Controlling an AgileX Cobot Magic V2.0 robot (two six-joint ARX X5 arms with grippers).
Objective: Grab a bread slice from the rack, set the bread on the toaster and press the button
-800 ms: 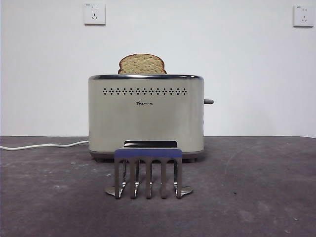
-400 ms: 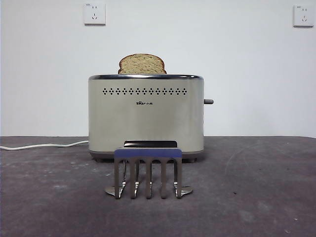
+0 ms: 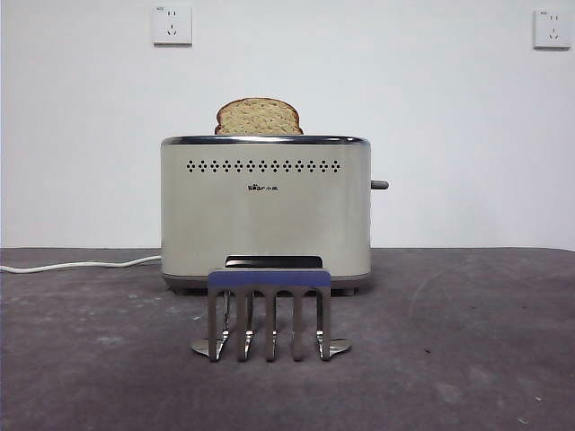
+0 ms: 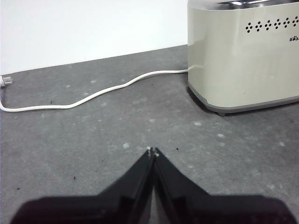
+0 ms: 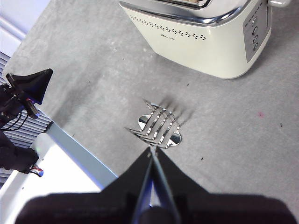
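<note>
While both arms wait clear of the work, the slice of bread [image 3: 259,117] stands upright in the toaster [image 3: 266,211], domed top showing above the chrome rim. Rack [image 3: 269,312] sits just in front of the toaster, its 5 prongs holding nothing. Button [image 3: 380,185] projects from the toaster's side. Left gripper [image 4: 152,151]: jaws pressed together, holding nothing, low over the table near the white cord [image 4: 88,95]. Right gripper [image 5: 152,153]: jaws together, holding nothing, high above the rack.
</note>
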